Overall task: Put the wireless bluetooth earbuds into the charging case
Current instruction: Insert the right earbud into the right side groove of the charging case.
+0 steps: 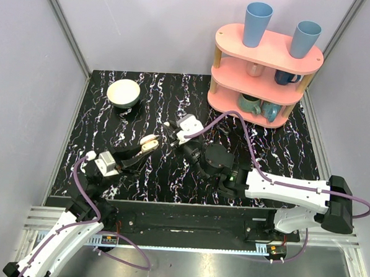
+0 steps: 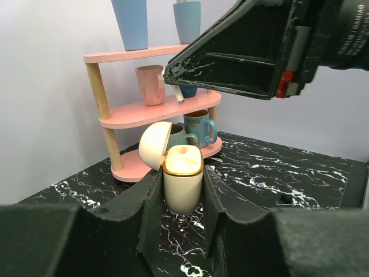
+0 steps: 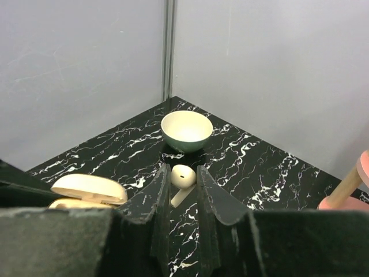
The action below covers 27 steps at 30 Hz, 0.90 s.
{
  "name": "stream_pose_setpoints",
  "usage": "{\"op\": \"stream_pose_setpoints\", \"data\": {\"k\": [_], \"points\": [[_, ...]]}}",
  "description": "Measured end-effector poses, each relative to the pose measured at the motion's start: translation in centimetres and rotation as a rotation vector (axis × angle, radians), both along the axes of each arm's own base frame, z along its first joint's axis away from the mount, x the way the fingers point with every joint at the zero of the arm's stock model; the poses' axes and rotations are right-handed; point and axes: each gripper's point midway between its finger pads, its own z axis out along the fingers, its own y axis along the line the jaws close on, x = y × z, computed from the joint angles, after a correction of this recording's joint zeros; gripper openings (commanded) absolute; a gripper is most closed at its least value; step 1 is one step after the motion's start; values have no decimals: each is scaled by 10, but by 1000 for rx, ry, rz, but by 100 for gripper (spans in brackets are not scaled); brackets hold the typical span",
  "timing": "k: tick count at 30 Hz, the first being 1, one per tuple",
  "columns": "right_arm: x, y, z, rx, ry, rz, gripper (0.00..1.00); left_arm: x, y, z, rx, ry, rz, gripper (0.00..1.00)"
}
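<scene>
The left gripper (image 1: 146,146) is clamping the charging case (image 2: 183,187) by its lower half, holding it upright over the black marbled table (image 1: 271,152) with the lid (image 2: 154,144) swung open to one side. The right gripper (image 1: 171,133) is pinching one earbud (image 3: 182,176) between its fingertips, bulb up and stem slanting down. It is hovering near the open case, a little above it and not touching. A pale bump is showing in the case's gold-rimmed opening. It is possibly the other earbud, though the left wrist view is too soft to say. A cream bowl (image 3: 185,131) is sitting well apart at the far left, and a pink shelf (image 2: 153,112) of mugs is standing at the far right.
</scene>
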Motion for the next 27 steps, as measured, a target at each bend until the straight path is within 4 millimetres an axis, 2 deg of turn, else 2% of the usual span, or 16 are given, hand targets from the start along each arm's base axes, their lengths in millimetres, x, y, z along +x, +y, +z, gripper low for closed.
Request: {"op": "stream_pose_setpoints", "data": {"k": [8,20,27], "points": [[-18,11,-3,-22,-50,30,15,7,5,-3,-6,27,42,0],[-31,21,-1,-27,-89,77,15,9,6,-3,-10,30,52,0],[-34,31,-9,-45,-92,100,14,9,6,-3,-10,30,52,0]]}}
